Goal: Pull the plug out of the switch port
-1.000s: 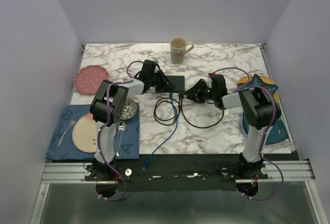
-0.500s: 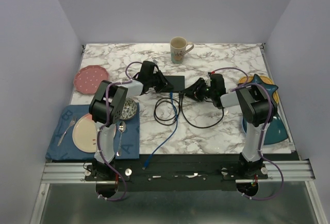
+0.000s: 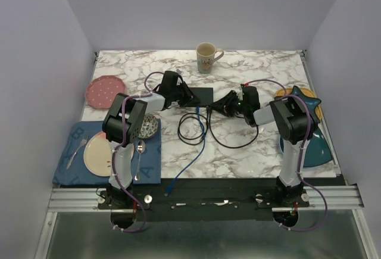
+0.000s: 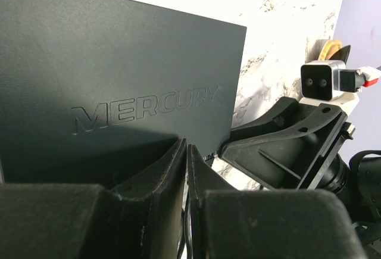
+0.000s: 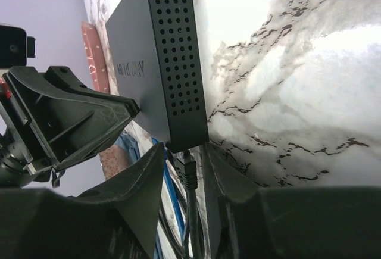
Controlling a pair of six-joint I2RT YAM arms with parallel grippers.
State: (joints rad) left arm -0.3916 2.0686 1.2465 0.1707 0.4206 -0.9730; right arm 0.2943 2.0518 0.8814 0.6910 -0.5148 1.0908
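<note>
On the white marble-patterned tabletop point(image 3: 250, 146), the flat black metal network switch point(image 5: 172, 62) lies between the arms, and the small black cable plug point(image 5: 187, 168) sits in a port at its near corner. The right arm is the nearer: its end effector point(image 5: 183, 149) is spread, one finger either side of the plug with slim gaps, and the plug's long axis runs out of the port back toward that wrist. The left end effector point(image 4: 186, 147) is pressed together, holding nothing, at the switch's lid
</note>
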